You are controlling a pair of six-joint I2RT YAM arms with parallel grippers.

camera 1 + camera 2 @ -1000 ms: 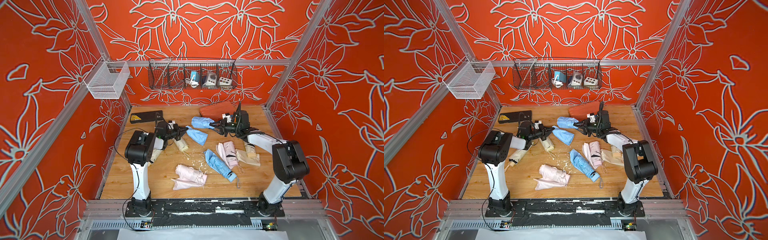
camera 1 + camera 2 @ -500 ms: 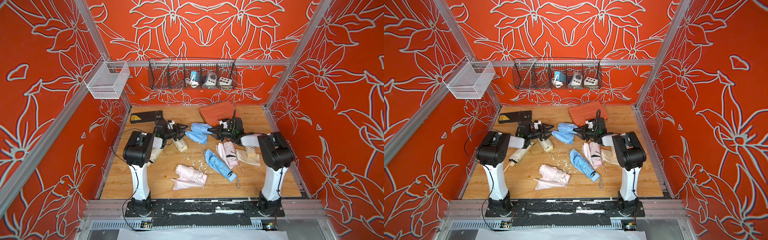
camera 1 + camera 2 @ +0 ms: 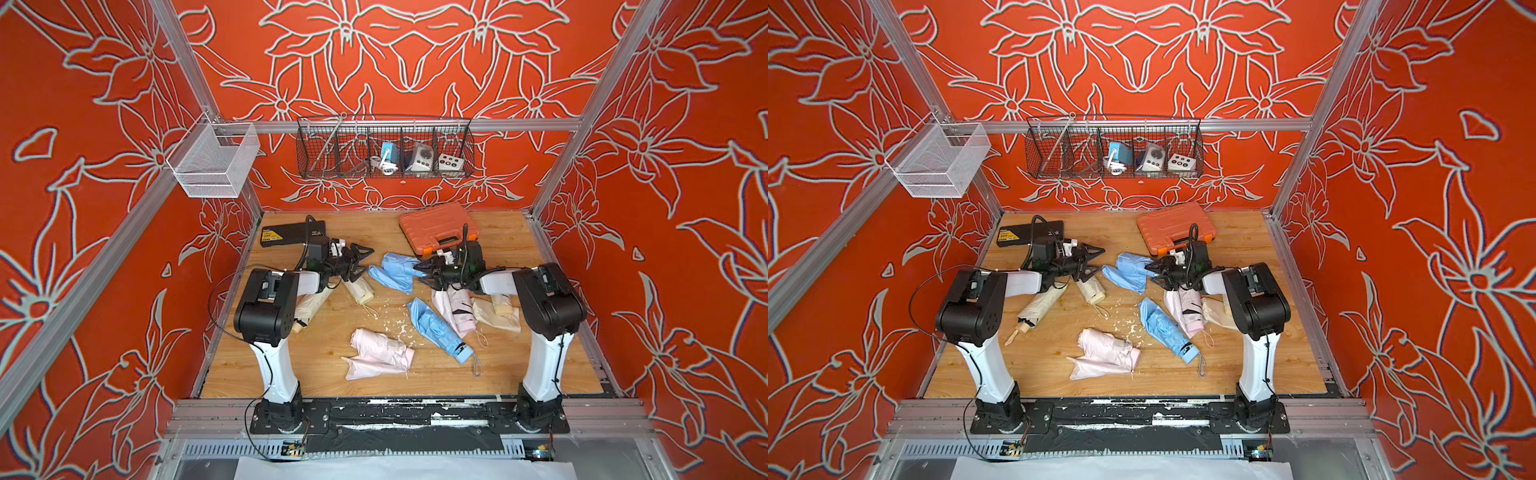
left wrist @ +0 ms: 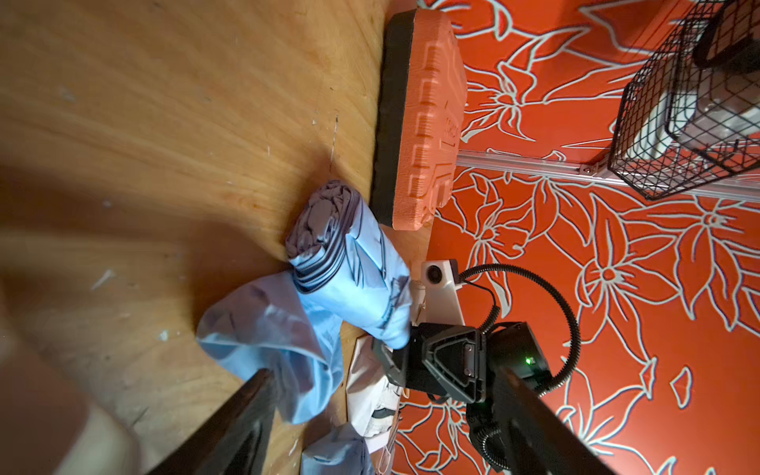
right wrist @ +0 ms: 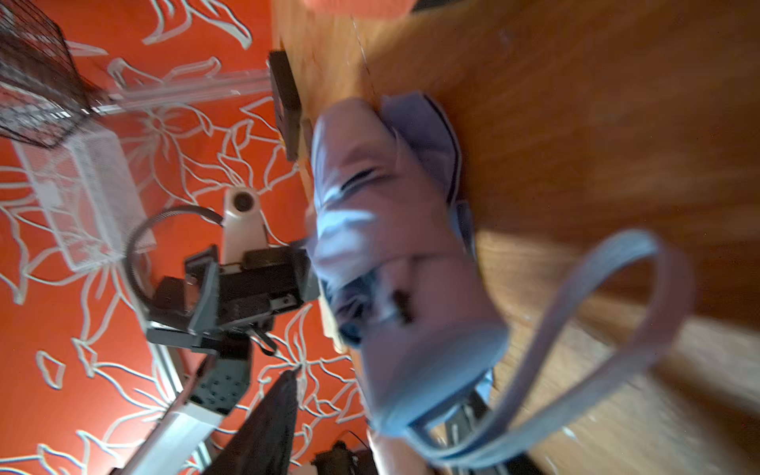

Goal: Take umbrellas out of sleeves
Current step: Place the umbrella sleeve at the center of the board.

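One light blue folding umbrella (image 3: 400,263), a stubby pleated roll, lay bare on the board, clear of its limp light blue fabric sleeve (image 3: 388,280) just beside it. That one looked done! An arm stood at each end, as you'd pull a cover off: the left gripper (image 3: 365,262) hung wide open and empty by the sleeve, and the right gripper (image 3: 424,277) had its jaws parted at the umbrella's handle end, letting go by the look of it. More cream, pink and blue bundles (image 3: 380,349) were strewn nearer the arm bases. Underneath was a scuffed plywood table (image 3: 498,365) flecked with white crumbs (image 3: 395,322), with an orange plastic case (image 3: 436,226) behind and orange flower-print walls (image 3: 83,208) all round
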